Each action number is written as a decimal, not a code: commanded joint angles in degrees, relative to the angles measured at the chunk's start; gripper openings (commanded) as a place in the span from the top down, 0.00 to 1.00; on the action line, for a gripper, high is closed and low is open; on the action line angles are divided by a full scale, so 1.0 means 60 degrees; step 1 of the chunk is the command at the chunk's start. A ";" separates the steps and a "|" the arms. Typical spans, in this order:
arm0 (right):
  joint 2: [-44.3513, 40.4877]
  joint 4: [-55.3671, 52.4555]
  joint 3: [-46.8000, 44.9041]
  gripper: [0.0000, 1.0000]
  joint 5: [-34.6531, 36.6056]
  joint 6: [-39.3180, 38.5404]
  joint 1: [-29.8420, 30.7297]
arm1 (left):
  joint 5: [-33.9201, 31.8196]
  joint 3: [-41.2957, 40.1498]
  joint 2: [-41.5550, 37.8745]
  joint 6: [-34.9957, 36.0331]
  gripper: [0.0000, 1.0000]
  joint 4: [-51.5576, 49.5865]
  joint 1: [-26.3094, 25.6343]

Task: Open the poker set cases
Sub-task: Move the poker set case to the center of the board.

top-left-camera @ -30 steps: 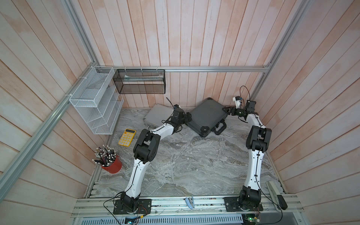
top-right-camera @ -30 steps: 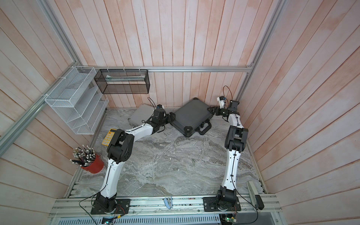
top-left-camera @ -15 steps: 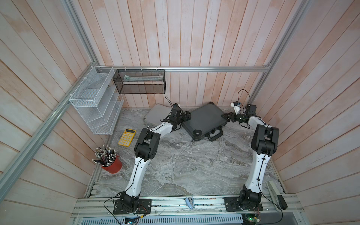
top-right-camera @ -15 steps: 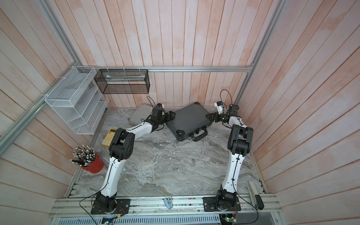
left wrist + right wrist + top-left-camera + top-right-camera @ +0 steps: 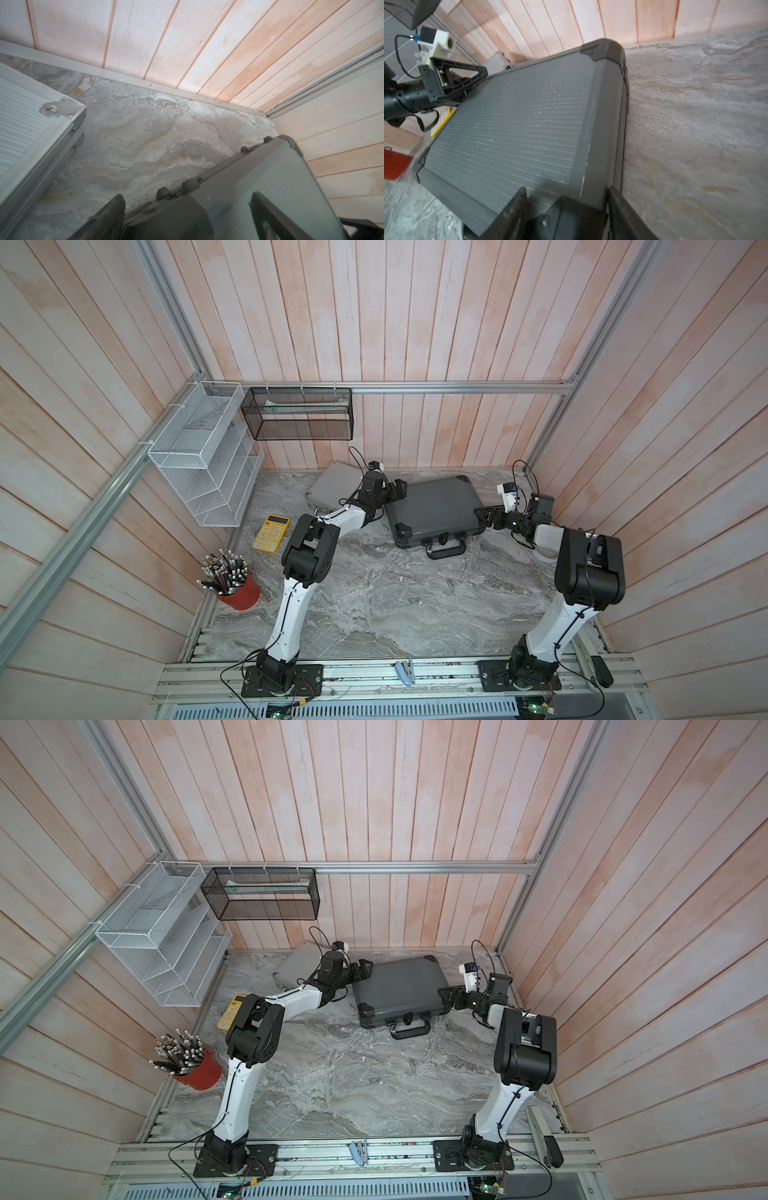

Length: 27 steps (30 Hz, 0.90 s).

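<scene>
The dark-grey case (image 5: pixel 432 510) (image 5: pixel 399 988) lies flat and closed at the back of the table, handle toward the front. The silver case (image 5: pixel 332 485) (image 5: pixel 25 116) sits closed to its left, partly behind my left arm. My left gripper (image 5: pixel 397 491) (image 5: pixel 187 196) is open wide, its jaws astride the dark case's back-left corner (image 5: pixel 270 176). My right gripper (image 5: pixel 484 516) (image 5: pixel 566 189) straddles the black front-right corner, with one finger over the ribbed lid (image 5: pixel 508 128) and the other beside the side wall. A thin gap still shows there.
A yellow calculator (image 5: pixel 271 533) lies left of my left arm. A red cup of pencils (image 5: pixel 235 587) stands at the left edge. A white mesh rack (image 5: pixel 199 464) and a black mesh basket (image 5: pixel 297 414) hang on the walls. Both cases sit close to the back wall.
The dark-grey case has swung round from a diagonal pose, and its handle now faces the front. My right gripper moved with its corner. The right jaws have narrowed.
</scene>
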 commanded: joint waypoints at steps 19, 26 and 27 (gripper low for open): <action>-0.4090 0.0056 -0.2482 0.36 0.4046 0.3586 0.0415 | 0.0361 -0.1647 -0.1968 0.0697 0.02 0.0102 -0.0672; -0.4831 -0.1284 -0.2246 0.37 0.4209 0.3195 0.0396 | -0.0649 -0.2825 -0.3524 0.1120 0.00 -0.0109 -0.0177; -0.4898 -0.1437 -0.2279 0.37 0.4154 0.3206 0.0409 | -0.0711 -0.2954 -0.3738 0.1156 0.00 -0.0157 -0.0143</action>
